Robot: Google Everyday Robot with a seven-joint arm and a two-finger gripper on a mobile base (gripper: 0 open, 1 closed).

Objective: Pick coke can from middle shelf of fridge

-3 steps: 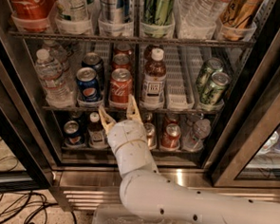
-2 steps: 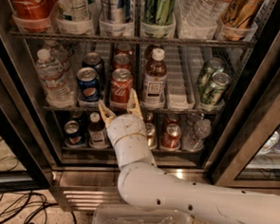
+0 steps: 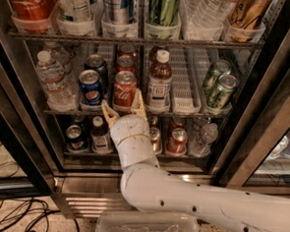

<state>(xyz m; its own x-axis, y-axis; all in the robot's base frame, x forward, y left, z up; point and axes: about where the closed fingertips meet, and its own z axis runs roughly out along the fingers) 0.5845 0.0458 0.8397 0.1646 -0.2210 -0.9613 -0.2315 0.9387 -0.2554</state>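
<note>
The red aluminium coke can [image 3: 124,89] stands upright at the front of the dark wire middle shelf [image 3: 184,113] of the glass-doored stainless fridge [image 3: 267,91], in its own lane and close behind the front rail. Just to the left of the coke can is a blue Pepsi can [image 3: 91,87]. Just to its right is a brown bottle with a white cap [image 3: 159,84]. More red cans line up behind it.

The two-finger claw [image 3: 123,107] on the white arm [image 3: 203,205] sits directly below and in front of the coke can. It is released: its tan fingers [image 3: 138,103] are spread wide, one tip at either lower corner of the can. Neither tip looks closed against the metal.

This reads as the approach step, with the grasp not yet made. The next move likely calls for a short push up and inward, so that the fingers pass over the rail and straddle the can's body. They must stay off both neighbours. Then the claw can clench and draw the can straight out.
</note>
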